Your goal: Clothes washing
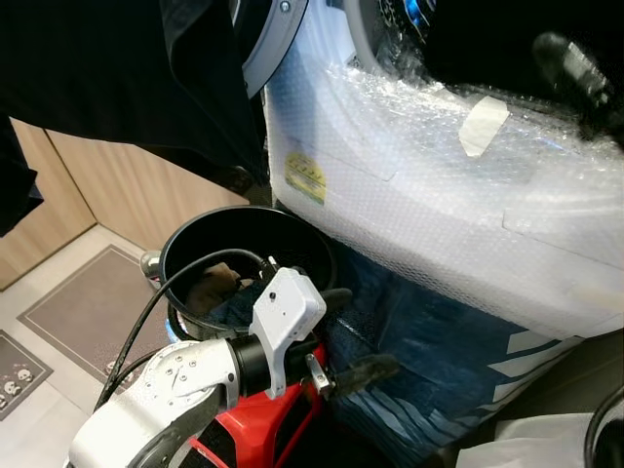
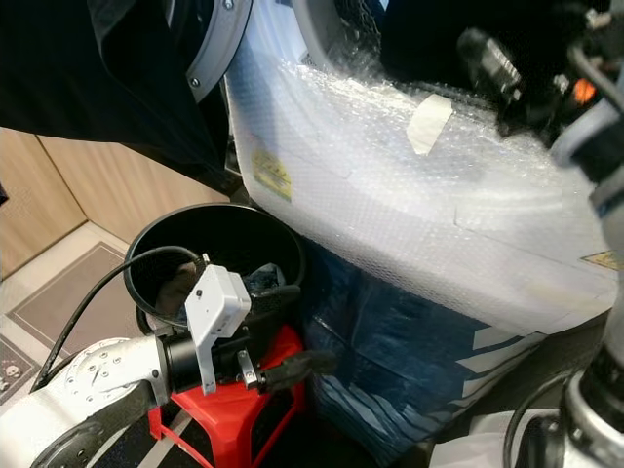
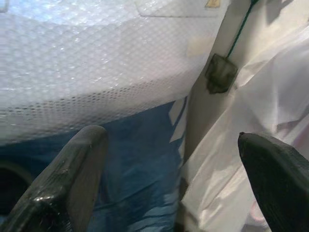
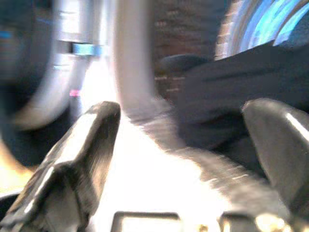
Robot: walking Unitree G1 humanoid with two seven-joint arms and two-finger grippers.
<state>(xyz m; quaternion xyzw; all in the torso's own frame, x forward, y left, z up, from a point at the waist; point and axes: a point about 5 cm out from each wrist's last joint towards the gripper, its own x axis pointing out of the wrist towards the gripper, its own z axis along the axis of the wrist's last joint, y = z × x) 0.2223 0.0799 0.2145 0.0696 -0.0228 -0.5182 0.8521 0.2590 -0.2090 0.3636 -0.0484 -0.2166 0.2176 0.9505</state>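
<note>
— Where are the clothes?

— Some sit low in the black bucket [image 1: 244,244], which stands on a red stool [image 2: 244,414] right beside the washing machine [image 1: 439,195]. I can see a blue piece [image 2: 263,281] and something brownish in there. A big dark cloth [image 2: 439,39] also hangs at the round opening of the machine, up near the right pincer [image 2: 517,83].

— Is the machine wrapped up?

— Yes, bubble wrap covers its front, with a bit of tape [image 1: 483,125] stuck on it. A blue plastic cover [image 1: 439,361] hangs under that.

— What is the left pincer [image 1: 356,336] doing?

— It is out in front of the bucket, close to the blue cover. Its two black fingers are wide apart and hold nothing.

— And the right one?

— It is up by the machine's mouth. Its fingers are spread apart too, with the dark cloth just in front of them. That wrist view is blurry, so I can't tell if it touches the cloth.

— How will the clothes feel?

— Soft and floppy, I think, and light. They will not break. But they sag and can slip out or catch on the rim.

— Where should it grab?

— A thick bunched fold, not a thin edge. Then more cloth stays in the pincer.
</note>
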